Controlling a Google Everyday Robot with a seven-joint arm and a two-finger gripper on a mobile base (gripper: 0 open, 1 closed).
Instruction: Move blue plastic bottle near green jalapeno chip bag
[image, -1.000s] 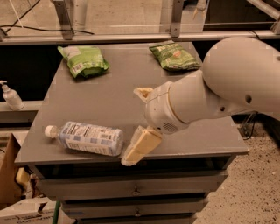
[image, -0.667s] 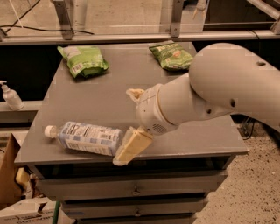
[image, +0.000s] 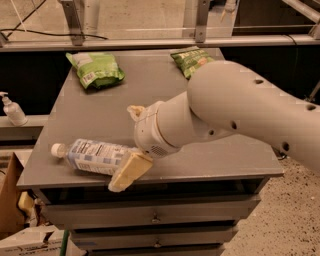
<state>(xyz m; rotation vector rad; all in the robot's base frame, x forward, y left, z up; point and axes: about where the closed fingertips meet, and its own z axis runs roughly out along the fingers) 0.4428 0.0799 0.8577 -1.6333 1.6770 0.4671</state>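
Observation:
The blue plastic bottle (image: 95, 156) lies on its side at the front left of the grey table (image: 150, 85), white cap pointing left. My gripper (image: 123, 148) is open at the bottle's right end. One tan finger (image: 127, 172) is in front of the bottle and overlaps it; the other finger (image: 134, 111) is behind it. The bottle's base end lies between them. The green jalapeno chip bag (image: 192, 59) lies at the table's back right, partly hidden by my arm (image: 235, 110).
A brighter lime-green bag (image: 96, 69) lies at the back left of the table. A small white pump bottle (image: 12, 110) stands on a ledge to the left. Drawers (image: 155, 217) sit under the table. A metal rail (image: 150, 42) runs behind.
My gripper has moved left toward the bottle, and its near finger now overlaps the bottle's right end. The bottle and both bags have not moved.

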